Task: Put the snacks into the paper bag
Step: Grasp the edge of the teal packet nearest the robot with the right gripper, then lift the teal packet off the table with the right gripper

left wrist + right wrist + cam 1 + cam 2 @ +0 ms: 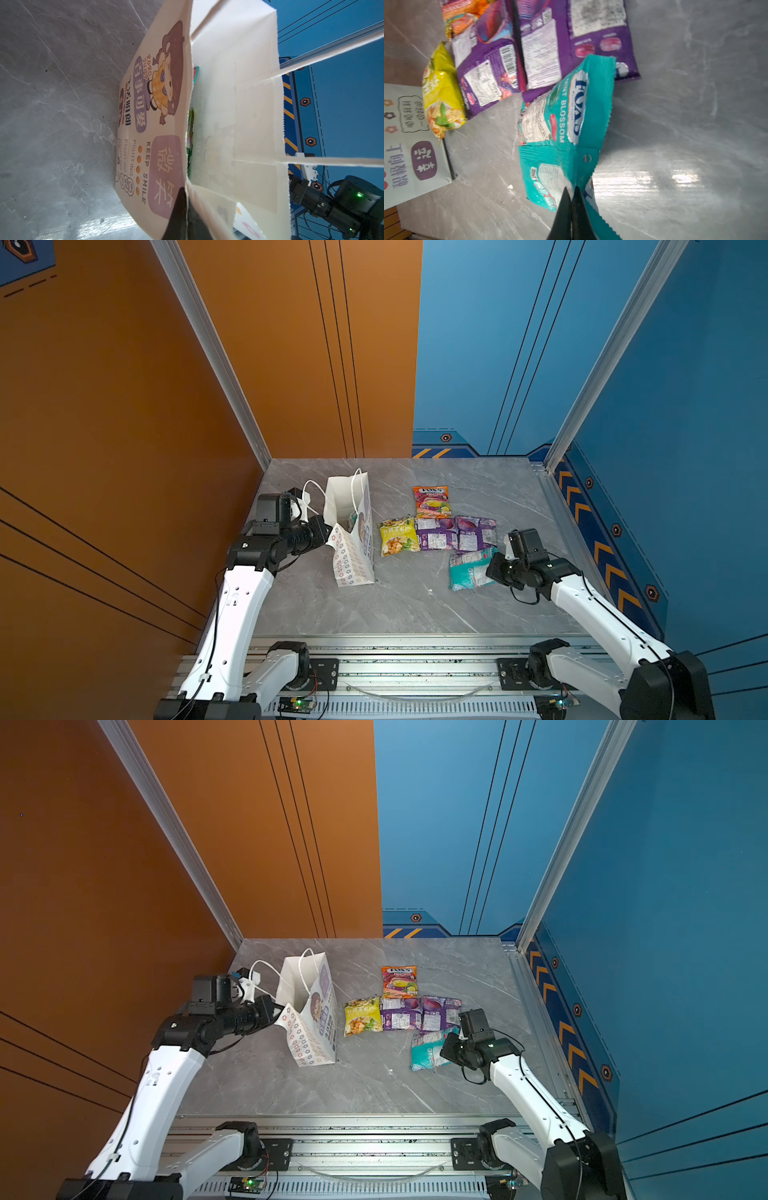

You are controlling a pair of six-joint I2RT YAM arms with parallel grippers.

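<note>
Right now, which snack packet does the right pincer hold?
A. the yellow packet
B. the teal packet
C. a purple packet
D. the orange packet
B. In the right wrist view the right pincer is shut on an edge of the teal packet, whose edge is pinched up between the fingers, while the yellow packet, the orange packet and the purple packets lie apart from it on the table.

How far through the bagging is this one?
Partway. Packets already show inside the paper bag, whose rim the left claw pinches. The right claw grips the teal packet. Orange, yellow and two purple packets remain on the table.
</note>
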